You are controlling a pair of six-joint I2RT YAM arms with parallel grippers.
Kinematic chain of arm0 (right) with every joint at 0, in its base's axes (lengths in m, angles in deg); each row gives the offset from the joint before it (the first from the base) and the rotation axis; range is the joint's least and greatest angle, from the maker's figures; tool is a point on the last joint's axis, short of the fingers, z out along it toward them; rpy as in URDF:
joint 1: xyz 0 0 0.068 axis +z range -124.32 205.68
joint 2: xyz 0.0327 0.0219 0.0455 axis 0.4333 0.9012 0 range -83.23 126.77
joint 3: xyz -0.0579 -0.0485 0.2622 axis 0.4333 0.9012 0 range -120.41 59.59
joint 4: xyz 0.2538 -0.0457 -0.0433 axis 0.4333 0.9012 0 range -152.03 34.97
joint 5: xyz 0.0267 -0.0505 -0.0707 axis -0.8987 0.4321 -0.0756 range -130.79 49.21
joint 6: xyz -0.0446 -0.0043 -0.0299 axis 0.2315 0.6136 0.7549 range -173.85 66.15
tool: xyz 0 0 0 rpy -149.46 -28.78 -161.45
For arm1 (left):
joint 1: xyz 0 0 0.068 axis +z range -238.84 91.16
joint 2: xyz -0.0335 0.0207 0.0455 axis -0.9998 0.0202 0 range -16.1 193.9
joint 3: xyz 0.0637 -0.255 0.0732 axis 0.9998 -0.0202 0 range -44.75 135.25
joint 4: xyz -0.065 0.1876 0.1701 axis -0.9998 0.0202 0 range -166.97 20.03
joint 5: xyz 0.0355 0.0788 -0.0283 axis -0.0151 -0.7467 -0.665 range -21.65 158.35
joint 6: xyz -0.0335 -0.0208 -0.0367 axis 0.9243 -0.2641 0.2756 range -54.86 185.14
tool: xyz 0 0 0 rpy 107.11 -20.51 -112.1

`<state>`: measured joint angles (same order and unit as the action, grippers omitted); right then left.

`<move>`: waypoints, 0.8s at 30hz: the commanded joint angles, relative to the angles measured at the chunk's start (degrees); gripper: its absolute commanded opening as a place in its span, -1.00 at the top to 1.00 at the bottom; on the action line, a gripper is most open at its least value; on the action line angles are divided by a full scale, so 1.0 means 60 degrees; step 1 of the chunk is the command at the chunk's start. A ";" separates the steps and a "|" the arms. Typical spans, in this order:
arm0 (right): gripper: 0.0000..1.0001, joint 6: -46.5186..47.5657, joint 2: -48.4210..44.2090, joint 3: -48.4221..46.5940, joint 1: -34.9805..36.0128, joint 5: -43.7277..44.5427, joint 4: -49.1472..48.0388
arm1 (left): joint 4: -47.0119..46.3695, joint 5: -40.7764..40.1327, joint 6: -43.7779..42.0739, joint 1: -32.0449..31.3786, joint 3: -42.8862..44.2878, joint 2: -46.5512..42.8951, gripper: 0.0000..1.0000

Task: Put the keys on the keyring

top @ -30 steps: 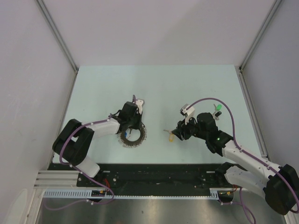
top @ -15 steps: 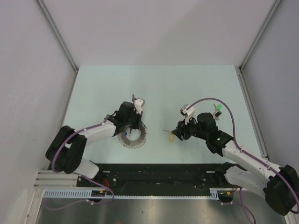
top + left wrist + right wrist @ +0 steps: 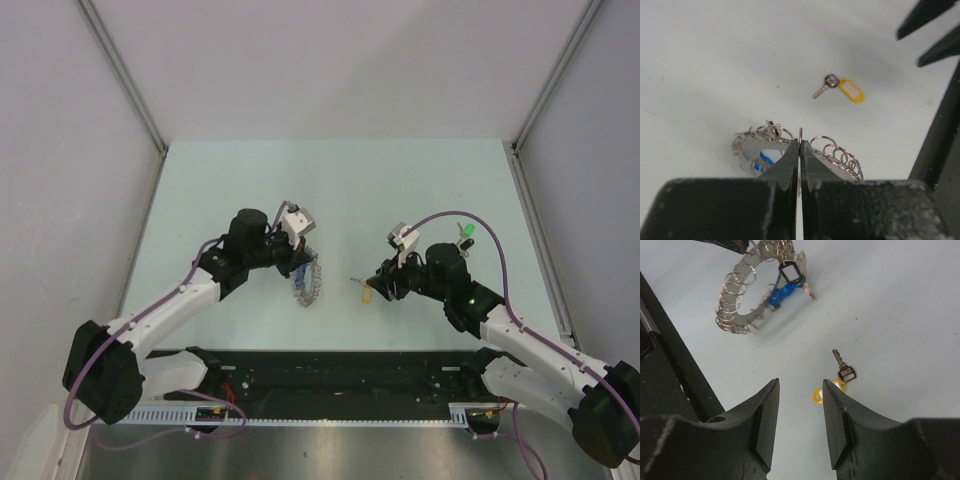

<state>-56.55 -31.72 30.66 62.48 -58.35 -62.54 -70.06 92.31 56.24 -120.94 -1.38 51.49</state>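
My left gripper (image 3: 299,264) is shut on the rim of the keyring (image 3: 309,284), a grey ring fringed with small wire loops, and holds it on edge above the table. In the left wrist view the keyring (image 3: 839,156) shows on both sides of the closed fingertips. A blue-capped key (image 3: 781,293) and a black-capped one (image 3: 791,272) hang from the keyring (image 3: 737,300). A yellow-capped key (image 3: 366,293) lies on the table in front of my right gripper (image 3: 386,284). The right gripper (image 3: 800,386) is open and empty, its right finger partly covering the yellow cap (image 3: 817,395).
A green-capped key (image 3: 466,233) lies on the table beyond the right arm, towards the right wall. Grey walls close the table (image 3: 400,180) on the left, back and right. A black rail (image 3: 340,370) runs along the near edge.
The left gripper closed on the keyring and lifted it off the table, turning it from flat to on edge. The left arm's elbow swung left. The right arm stayed still.
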 commanded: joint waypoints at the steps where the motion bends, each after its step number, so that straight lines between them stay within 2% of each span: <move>1: 0.10 0.0084 -0.0147 -0.0013 0.0064 0.0173 -0.0252 | 0.0589 0.2403 -0.1735 0.0178 0.0666 -0.1082 0.99; 5: 0.10 -0.0091 -0.0059 -0.0013 0.0093 0.0451 -0.0076 | 0.0927 0.4130 -0.2279 0.0485 0.0739 -0.1509 0.99; 10: 0.10 -0.0180 0.0262 -0.0013 0.0195 0.1036 0.0012 | 0.0971 0.5263 -0.2441 0.0793 0.0681 -0.1744 0.99; 14: 0.10 -0.0180 0.0614 0.0090 0.0327 0.1564 -0.0163 | 0.0825 0.5103 -0.2252 0.1056 0.0549 -0.1934 0.99; 24: 0.19 -0.0151 0.2107 0.0412 0.0766 0.2458 -0.1349 | 0.0005 0.2834 -0.0406 0.1468 -0.0167 -0.2578 0.99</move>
<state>-57.14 -22.19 33.18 66.19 -46.88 -64.94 -65.27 113.99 49.00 -113.01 -1.01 38.21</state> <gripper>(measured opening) 0.416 0.008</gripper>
